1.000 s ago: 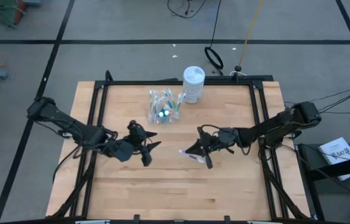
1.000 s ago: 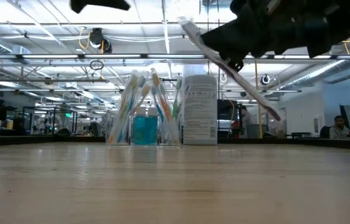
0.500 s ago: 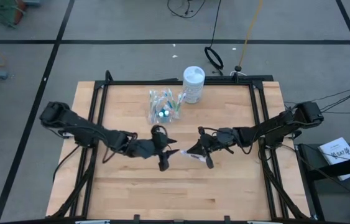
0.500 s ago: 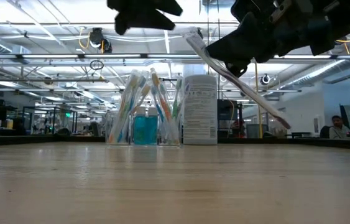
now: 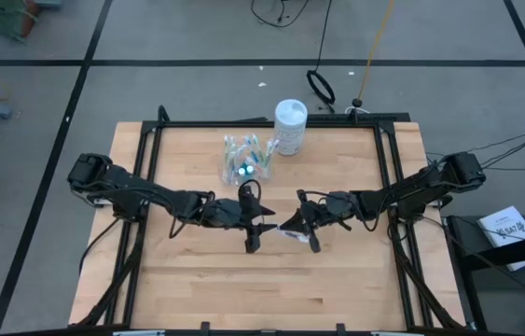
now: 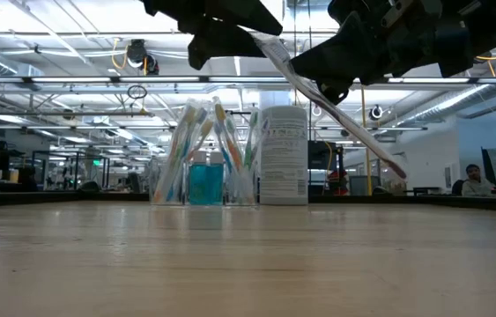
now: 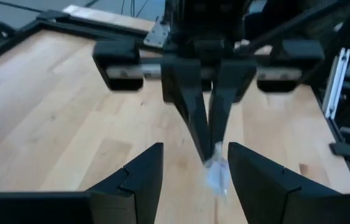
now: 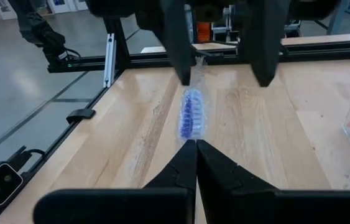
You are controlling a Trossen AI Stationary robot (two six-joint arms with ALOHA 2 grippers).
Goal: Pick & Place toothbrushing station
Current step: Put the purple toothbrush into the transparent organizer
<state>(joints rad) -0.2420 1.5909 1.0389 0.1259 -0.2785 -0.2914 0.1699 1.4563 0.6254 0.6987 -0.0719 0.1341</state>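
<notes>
A clear plastic cup (image 5: pixel 246 161) holding several pastel toothbrushes and teal tubes stands on its base at the table's far middle; it also shows in the low view (image 6: pixel 205 158). My right gripper (image 5: pixel 288 227) is shut on a clear-wrapped toothbrush (image 8: pixel 192 115) with blue bristles, above the table's middle. My left gripper (image 5: pixel 264 229) is open and faces it. Its two fingers (image 8: pixel 178 43) stand on either side of the toothbrush's bristle end. I cannot tell whether they touch it. My right gripper pinches the wrapped toothbrush just behind its bristle head (image 8: pixel 191 138) between its two fingers. The fingers come nearly level from the table's right. The toothbrush is lifted clear and tilted, its head end (image 6: pixel 265 44) high and its handle end (image 6: pixel 390 165) hanging lower.
A taller white cylindrical canister (image 5: pixel 290 126) stands right beside the cup at the far edge. A black rail frame (image 5: pixel 150 168) runs along the table's left, right and far sides. Bare wood (image 5: pixel 262 289) lies toward the near edge.
My left gripper has gone toward the table's right, up to my right gripper, and its open fingers now stand around the toothbrush's bristle end. The toothbrush stays held, lifted and tilted as before.
</notes>
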